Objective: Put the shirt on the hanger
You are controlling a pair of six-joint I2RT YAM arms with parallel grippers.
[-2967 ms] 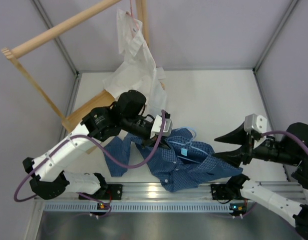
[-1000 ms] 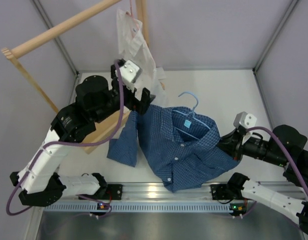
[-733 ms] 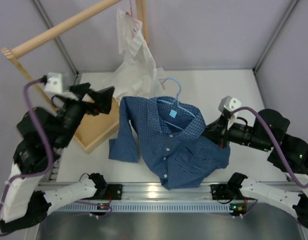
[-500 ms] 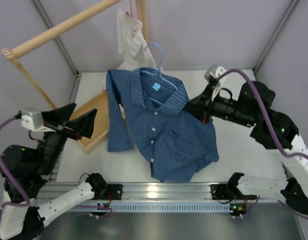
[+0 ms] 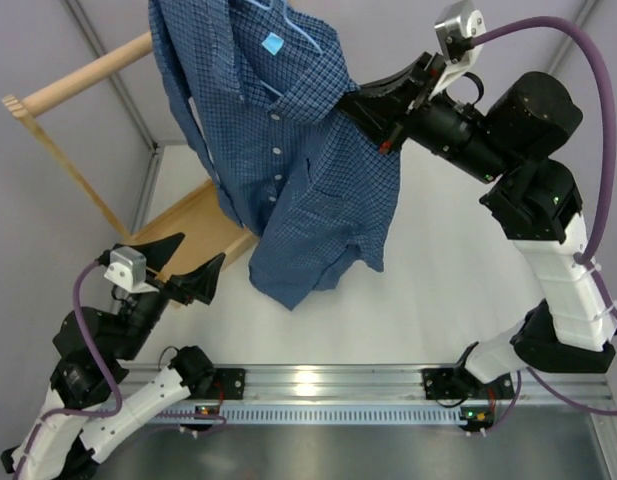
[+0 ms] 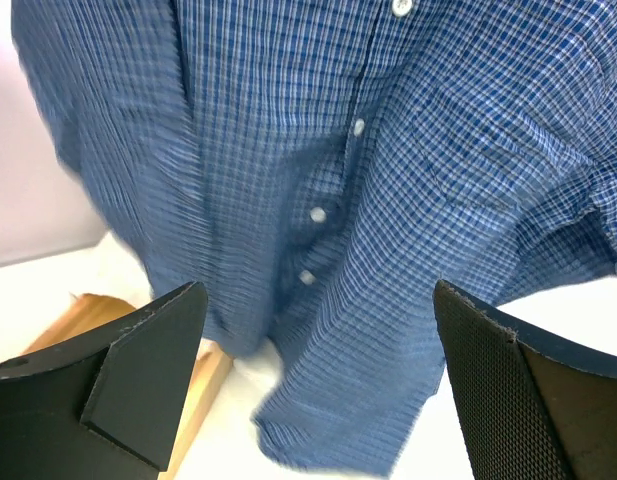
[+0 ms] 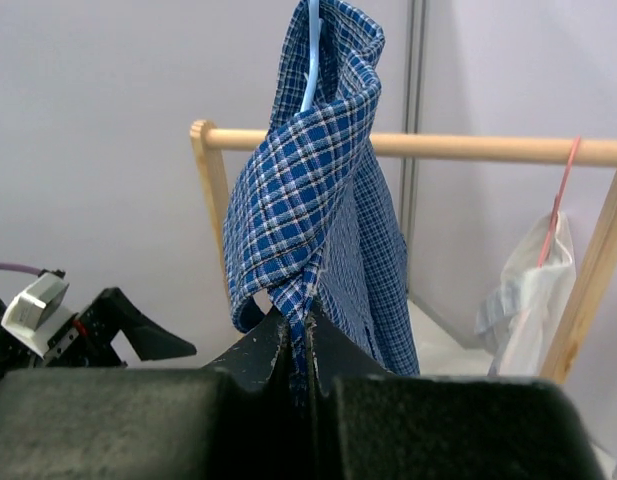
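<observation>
R fingers pinched shut on shirt shoulder; shirt, on hanger, hangs close by rail. L fingers wide open, empty. Advice: firm pinch, slow swing, hook over rail.

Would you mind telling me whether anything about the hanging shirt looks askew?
Yes: the shirt hangs lopsided in mid-air, pinched near one shoulder by the right claw, fabric bunched around the hanger; the hem tilts. The open left claw holds nothing.

The white table is occupied by a wooden rack base, set along its left edge towards the far-left corner.
</observation>
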